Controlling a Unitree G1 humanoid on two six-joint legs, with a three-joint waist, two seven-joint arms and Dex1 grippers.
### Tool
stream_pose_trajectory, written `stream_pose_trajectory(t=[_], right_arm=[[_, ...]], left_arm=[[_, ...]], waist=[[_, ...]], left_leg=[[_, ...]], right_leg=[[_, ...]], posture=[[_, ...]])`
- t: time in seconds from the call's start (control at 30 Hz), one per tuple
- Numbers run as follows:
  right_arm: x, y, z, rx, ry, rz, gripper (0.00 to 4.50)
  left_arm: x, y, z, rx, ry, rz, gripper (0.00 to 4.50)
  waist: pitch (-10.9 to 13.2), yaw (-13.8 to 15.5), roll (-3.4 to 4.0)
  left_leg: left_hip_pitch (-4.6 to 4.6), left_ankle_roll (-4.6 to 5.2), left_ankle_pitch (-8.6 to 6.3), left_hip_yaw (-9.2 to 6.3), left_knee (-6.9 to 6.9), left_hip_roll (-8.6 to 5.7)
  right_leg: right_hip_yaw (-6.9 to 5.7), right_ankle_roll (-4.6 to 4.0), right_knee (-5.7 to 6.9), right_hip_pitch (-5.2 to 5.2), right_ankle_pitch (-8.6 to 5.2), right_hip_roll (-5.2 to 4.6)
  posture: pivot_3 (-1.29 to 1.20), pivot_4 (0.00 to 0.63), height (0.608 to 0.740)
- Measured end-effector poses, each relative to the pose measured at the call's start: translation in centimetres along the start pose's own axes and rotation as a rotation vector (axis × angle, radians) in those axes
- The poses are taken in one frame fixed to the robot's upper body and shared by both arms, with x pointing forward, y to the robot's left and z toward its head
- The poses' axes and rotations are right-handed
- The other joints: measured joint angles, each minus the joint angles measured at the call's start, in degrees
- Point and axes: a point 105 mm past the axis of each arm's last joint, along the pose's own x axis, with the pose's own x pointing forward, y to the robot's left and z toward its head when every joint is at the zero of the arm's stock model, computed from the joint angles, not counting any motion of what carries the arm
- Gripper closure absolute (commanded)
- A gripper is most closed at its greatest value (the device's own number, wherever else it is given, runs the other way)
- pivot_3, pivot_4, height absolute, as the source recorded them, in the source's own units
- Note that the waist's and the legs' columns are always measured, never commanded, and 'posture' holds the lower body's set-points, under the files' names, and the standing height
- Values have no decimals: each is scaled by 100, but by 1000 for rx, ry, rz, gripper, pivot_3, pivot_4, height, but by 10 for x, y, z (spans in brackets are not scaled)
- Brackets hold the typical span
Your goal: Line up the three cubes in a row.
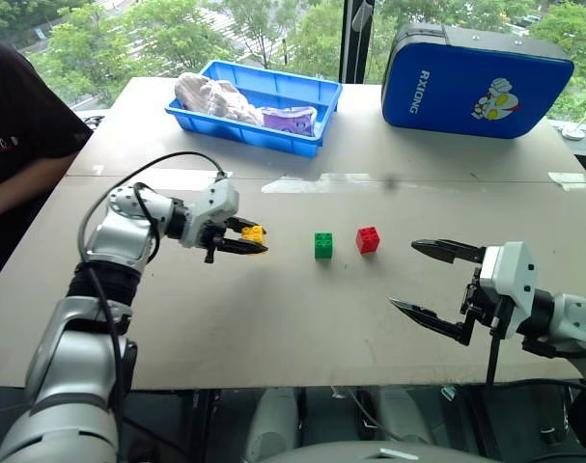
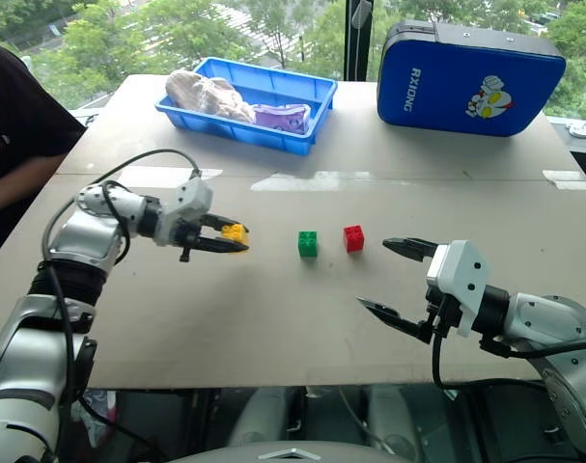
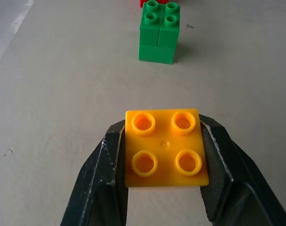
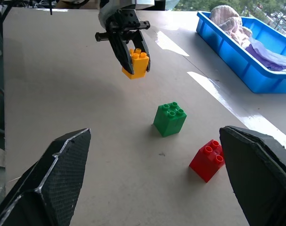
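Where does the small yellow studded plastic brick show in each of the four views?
Left eye view: small yellow studded plastic brick, left of centre.
Right eye view, left of centre.
Left wrist view, between black fingers.
Right wrist view, upper middle.
Shared landmark: green studded brick.

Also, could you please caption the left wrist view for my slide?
Left claw shut on the yellow brick, above the table, facing the green brick.

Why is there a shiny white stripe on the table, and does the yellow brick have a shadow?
In the left eye view, window light glares off the table behind the bricks. In the right wrist view, the yellow brick, gripped by the left gripper, casts no clear shadow.
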Motion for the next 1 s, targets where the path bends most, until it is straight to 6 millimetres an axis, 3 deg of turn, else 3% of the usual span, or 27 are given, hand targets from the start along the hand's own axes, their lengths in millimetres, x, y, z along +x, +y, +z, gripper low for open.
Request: stream_pose_trajectory(t=[0.43,0.9,0.93,1.0], right_arm=[[3,4,6,-22,-4,-16,0],[2,5,1,0,17,-25,0],[1,6,1,1,19,-25,0],[1,6,0,1,25,-24,0]], left_arm=[[20,2,-3,59,9,-82,3177],[26,3,-5,75,28,-93,3177],[26,4,-4,78,32,-85,2171],[26,6,-4,80,39,-74,1500]], waist=[[0,-5,-2],[0,-5,-2],[0,-2,-2],[0,-4,-2]], left_leg=[[3,0,0,-8,3,4],[3,0,0,-11,4,4],[3,1,0,-11,4,4],[3,1,0,-11,4,4]], right_leg=[[2,9,5,0,-5,5],[2,10,6,0,-5,5],[2,10,6,1,-5,5],[2,10,6,1,-5,5]], posture=[[0,150,740],[0,150,740],[0,150,740],[0,150,740]])
